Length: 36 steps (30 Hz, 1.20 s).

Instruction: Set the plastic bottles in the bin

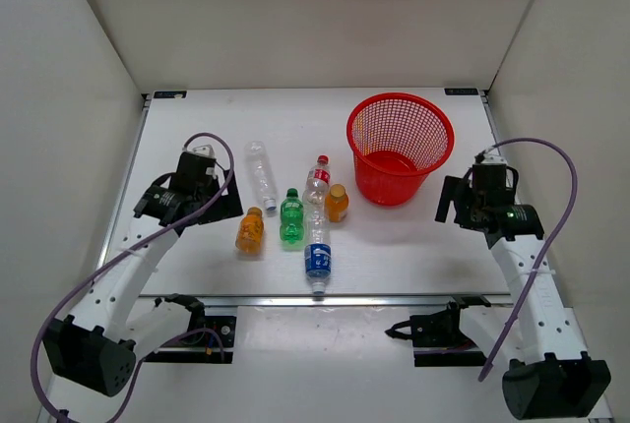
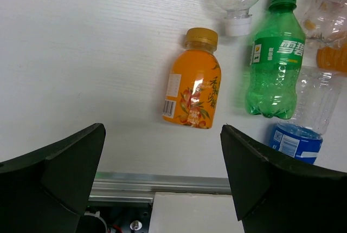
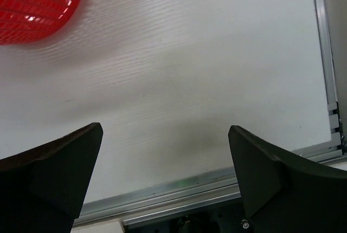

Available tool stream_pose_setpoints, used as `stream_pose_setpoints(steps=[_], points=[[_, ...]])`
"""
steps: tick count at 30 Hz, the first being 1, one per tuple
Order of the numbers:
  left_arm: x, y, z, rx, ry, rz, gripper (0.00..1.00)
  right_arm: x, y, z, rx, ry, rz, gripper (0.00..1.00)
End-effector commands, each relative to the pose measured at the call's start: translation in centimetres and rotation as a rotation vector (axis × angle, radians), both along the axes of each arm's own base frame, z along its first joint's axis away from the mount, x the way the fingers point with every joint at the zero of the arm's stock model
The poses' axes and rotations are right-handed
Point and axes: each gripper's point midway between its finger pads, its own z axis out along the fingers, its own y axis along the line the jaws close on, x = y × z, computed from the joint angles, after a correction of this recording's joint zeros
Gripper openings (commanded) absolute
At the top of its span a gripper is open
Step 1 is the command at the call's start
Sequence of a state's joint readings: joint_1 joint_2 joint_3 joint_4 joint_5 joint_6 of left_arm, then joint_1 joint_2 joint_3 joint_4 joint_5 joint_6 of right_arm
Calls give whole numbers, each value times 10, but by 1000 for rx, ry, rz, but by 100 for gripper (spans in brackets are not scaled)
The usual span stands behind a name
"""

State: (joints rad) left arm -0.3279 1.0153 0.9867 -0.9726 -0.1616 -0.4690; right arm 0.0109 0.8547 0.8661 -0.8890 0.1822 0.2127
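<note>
Six plastic bottles lie in a cluster left of the table's middle: an orange one [image 1: 250,230], a green one [image 1: 291,217], a plain clear one [image 1: 260,174], a red-capped one [image 1: 317,180], a second orange one [image 1: 337,203] and a blue-labelled one [image 1: 317,258]. The red mesh bin [image 1: 433,162] stands upright to their right. My left gripper [image 1: 192,209] hovers open just left of the nearest orange bottle [image 2: 192,84], holding nothing [image 2: 162,135]. My right gripper [image 1: 482,214] hangs open right of the bin [image 3: 32,5], with only bare table between its fingers [image 3: 165,130].
A metal rail [image 1: 325,299] runs along the table's near edge, also under the left gripper [image 2: 157,181] and the right one [image 3: 217,181]. White walls enclose the table on three sides. The green bottle [image 2: 274,65] and blue-labelled bottle [image 2: 303,130] lie right of the left fingers.
</note>
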Motion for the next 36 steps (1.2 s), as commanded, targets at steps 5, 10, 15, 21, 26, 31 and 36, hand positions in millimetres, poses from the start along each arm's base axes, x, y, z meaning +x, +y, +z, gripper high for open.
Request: stream_pose_setpoints(steps=[5, 10, 15, 21, 26, 31, 36], points=[[6, -30, -22, -61, 35, -84, 99, 20, 21, 27, -50, -79, 128, 99], [8, -46, -50, -99, 71, -104, 98, 27, 23, 36, -3, -133, 148, 99], [18, -53, -69, -102, 85, -104, 99, 27, 23, 33, 3, -131, 137, 99], [22, -52, -95, -73, 124, -116, 99, 26, 24, 30, 19, -127, 131, 99], [21, -53, -118, -73, 171, -112, 99, 26, 25, 31, 39, -135, 118, 99], [18, -56, -131, -61, 198, -122, 85, 26, 19, 29, 21, -131, 97, 100], [30, -54, -87, -69, 92, -101, 45, 24, 5, 31, 22, -144, 30, 100]])
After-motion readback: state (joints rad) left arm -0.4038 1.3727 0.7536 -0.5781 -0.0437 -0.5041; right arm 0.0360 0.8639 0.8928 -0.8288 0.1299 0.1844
